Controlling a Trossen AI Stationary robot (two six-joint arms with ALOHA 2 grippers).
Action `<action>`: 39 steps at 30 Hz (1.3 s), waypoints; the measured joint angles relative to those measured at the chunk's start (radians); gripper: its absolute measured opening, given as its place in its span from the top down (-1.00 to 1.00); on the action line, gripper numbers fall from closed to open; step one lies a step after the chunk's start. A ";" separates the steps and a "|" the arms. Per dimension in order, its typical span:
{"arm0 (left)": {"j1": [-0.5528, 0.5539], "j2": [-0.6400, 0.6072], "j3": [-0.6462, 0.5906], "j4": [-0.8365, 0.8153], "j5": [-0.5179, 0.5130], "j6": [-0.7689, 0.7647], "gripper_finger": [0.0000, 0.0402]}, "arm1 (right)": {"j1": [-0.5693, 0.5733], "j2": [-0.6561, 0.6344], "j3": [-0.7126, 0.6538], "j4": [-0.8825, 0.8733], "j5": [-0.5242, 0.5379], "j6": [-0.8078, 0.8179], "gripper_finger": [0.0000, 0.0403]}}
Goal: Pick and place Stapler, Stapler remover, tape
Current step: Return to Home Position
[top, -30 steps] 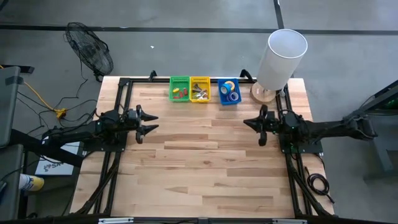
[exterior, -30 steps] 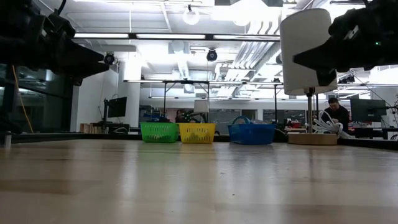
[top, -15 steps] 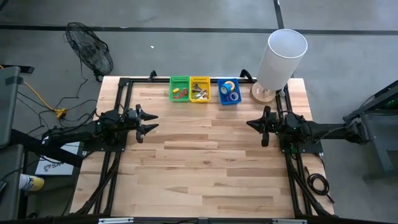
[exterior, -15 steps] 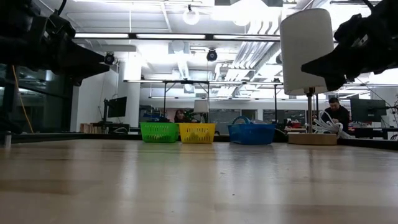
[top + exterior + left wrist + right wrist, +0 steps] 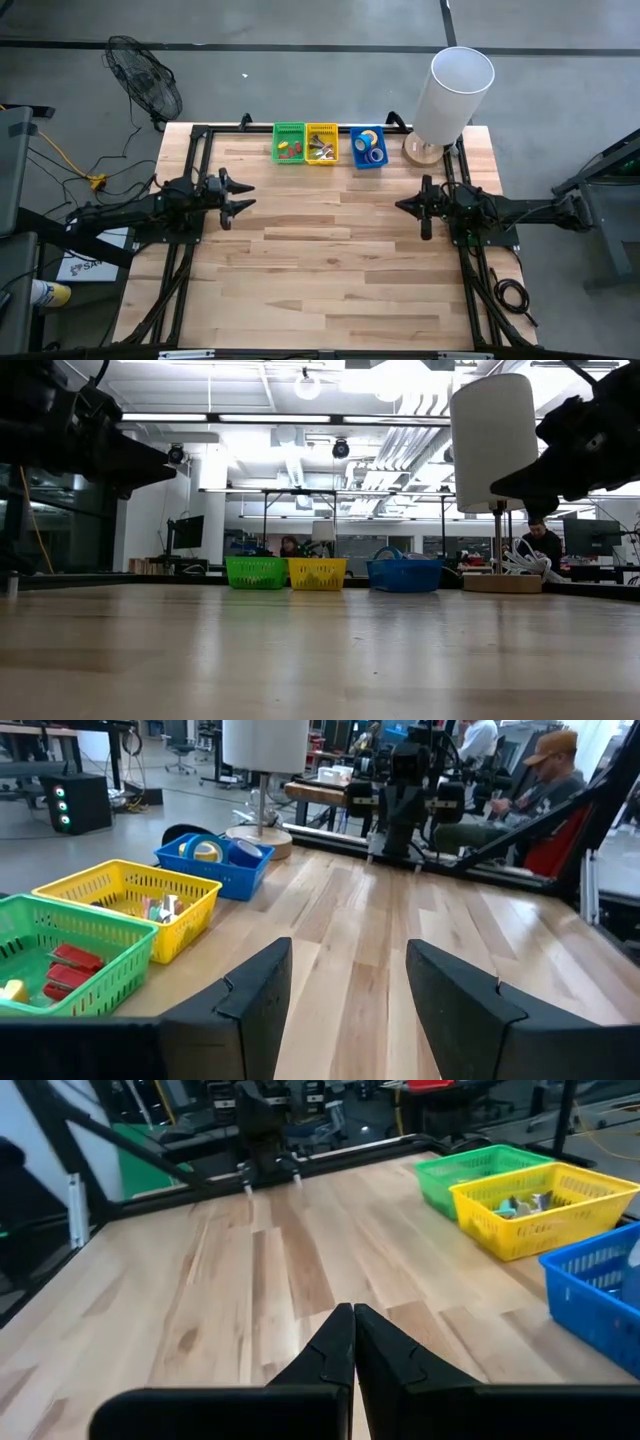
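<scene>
The left tool (image 5: 245, 196) is open, with its two fingers well apart, and it holds nothing. It hangs over the left side of the worktop (image 5: 320, 260). The right tool (image 5: 402, 206) is closed, finger against finger, and empty, over the right side. Three bins stand at the far edge, well apart from both tools. The tape (image 5: 370, 146) lies in the blue bin (image 5: 353, 150), the red staplers (image 5: 292, 150) in the green bin (image 5: 289, 126), and the silvery removers (image 5: 320, 151) in the yellow bin (image 5: 322, 126).

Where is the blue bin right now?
High view: the blue bin sits at the far edge of the table, right of the yellow bin and left of the white lamp.
</scene>
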 joint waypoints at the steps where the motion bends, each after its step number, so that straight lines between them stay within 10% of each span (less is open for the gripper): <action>1: 0.000 0.007 0.000 0.000 0.000 0.007 0.03 | 0.000 0.000 0.000 -0.002 -0.009 -0.004 1.00; 39: 0.000 0.030 -0.001 0.006 -0.024 0.119 0.03 | 0.000 0.000 -0.001 -0.003 -0.064 0.135 1.00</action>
